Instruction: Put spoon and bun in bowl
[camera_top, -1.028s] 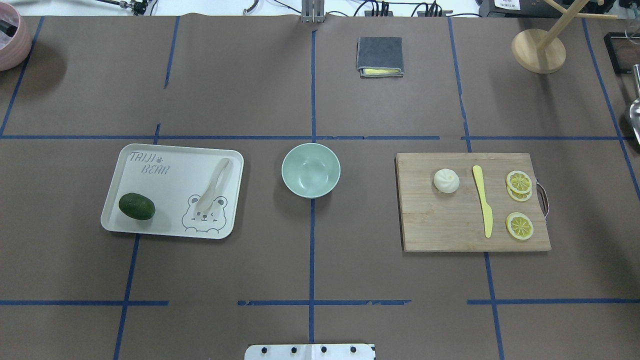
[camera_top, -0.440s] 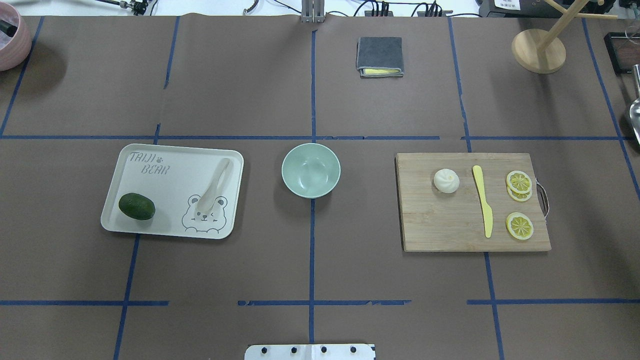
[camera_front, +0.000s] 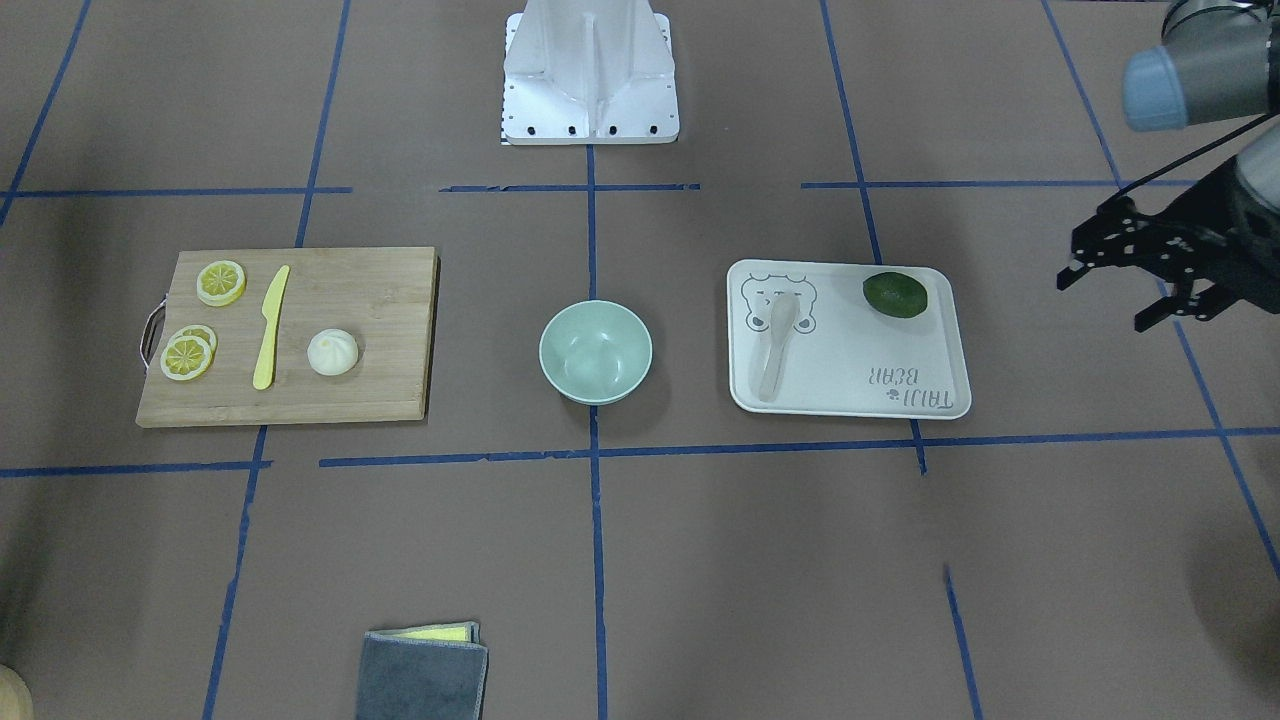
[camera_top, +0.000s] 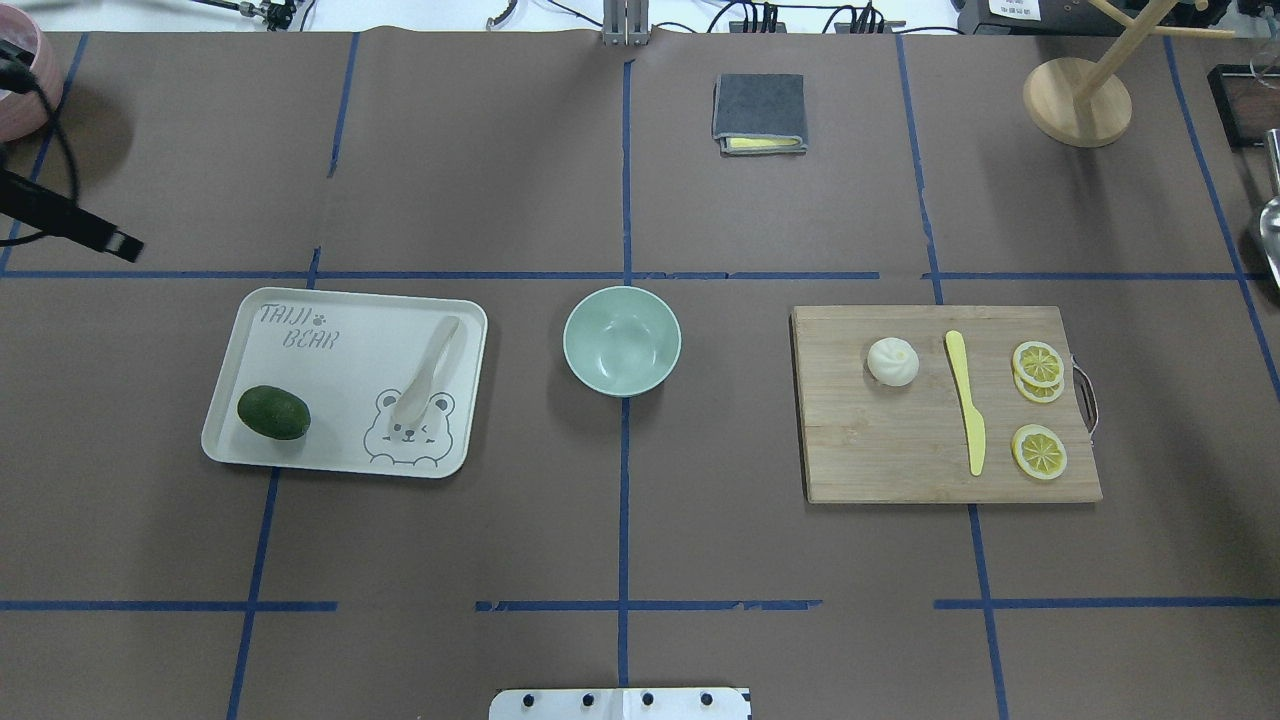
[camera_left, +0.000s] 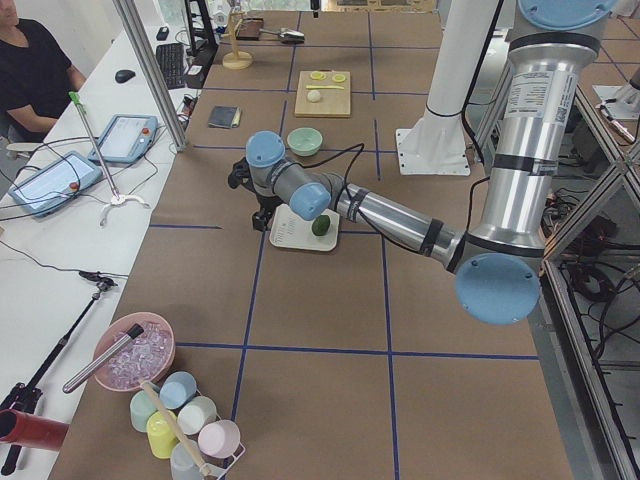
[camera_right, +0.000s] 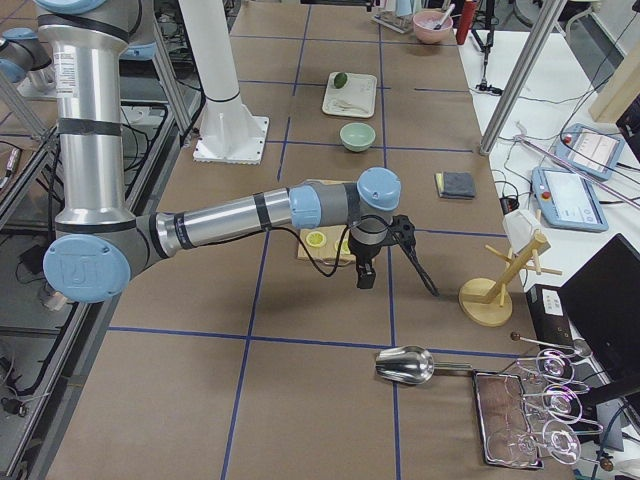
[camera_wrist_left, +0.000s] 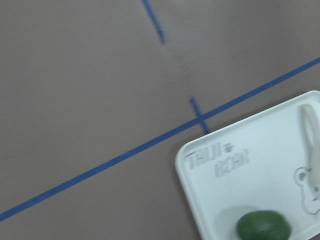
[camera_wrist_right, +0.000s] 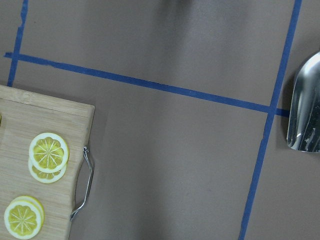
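One knife (camera_top: 966, 400) lies beside the bun (camera_top: 892, 361), green fruit (camera_top: 273, 412) near the spoon (camera_top: 428, 370); left gripper (camera_front: 1101, 305) fingers apart, right gripper (camera_right: 397, 283) fingers apart too.

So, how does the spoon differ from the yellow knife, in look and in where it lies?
The spoon is pale beige-white with a rounded scoop; the yellow knife is bright and slim, with a tapering blade. The spoon lies slanted on the bear-print tray, scoop over the bear's face; the yellow knife lies nearly straight on the wooden cutting board, between the bun and the lemon slices. Both lie flat, outside the bowl.
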